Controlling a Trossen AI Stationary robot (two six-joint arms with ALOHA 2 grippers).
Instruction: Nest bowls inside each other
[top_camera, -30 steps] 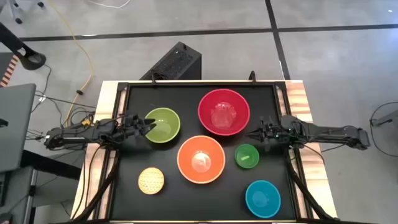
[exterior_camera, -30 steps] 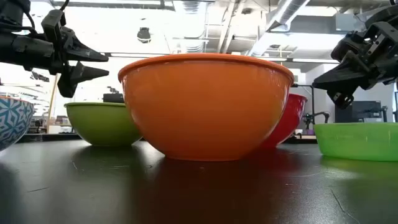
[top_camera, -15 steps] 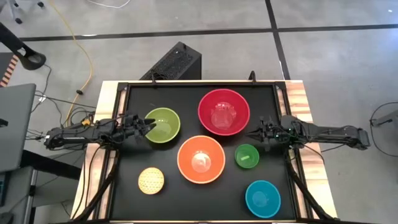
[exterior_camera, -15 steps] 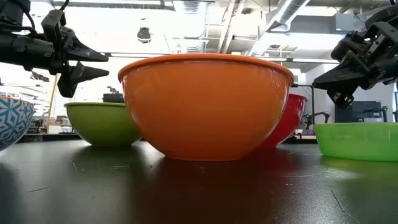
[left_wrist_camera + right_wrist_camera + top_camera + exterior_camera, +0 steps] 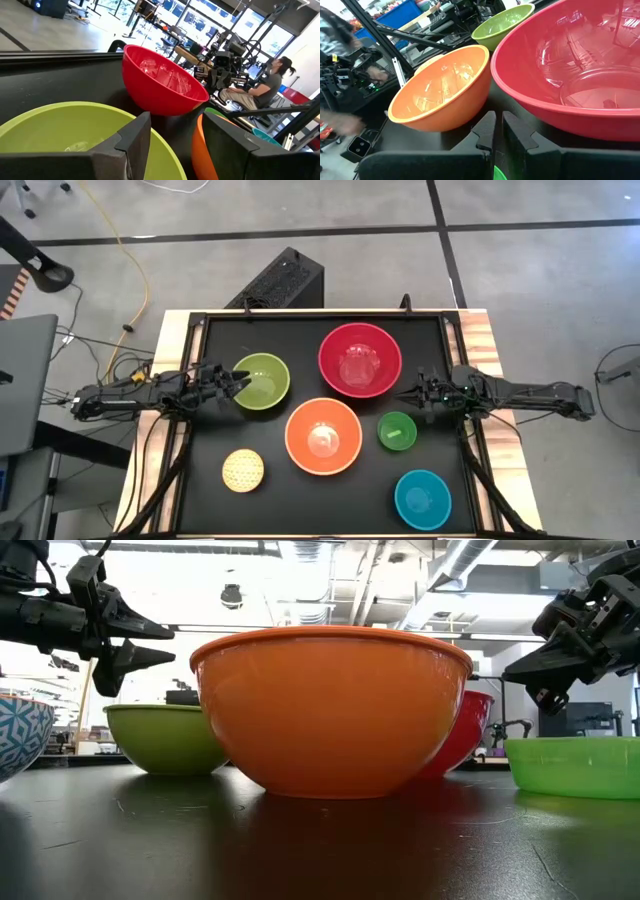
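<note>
Your left gripper (image 5: 237,383) part open over the lime bowl's (image 5: 263,382) rim, dotted yellow bowl (image 5: 243,470) near the front, orange bowl (image 5: 323,436) at centre, red bowl (image 5: 359,359) behind, small green bowl (image 5: 397,430), teal bowl (image 5: 422,499), your right gripper (image 5: 403,395) nearly pinched together, empty, above the small green bowl, all six bowls apart on the black table (image 5: 300,330).

Six bowls sit on one black bench (image 5: 215,500): one red bowl (image 5: 360,360), one orange bowl (image 5: 323,436), one lime green bowl (image 5: 262,381), one teal blue bowl (image 5: 422,499), one dotted yellow bowl (image 5: 243,470) and one small bright green bowl (image 5: 397,430). Two robot arms reach in, each with one hand: the left hand (image 5: 236,381) and the right hand (image 5: 403,396).
</note>
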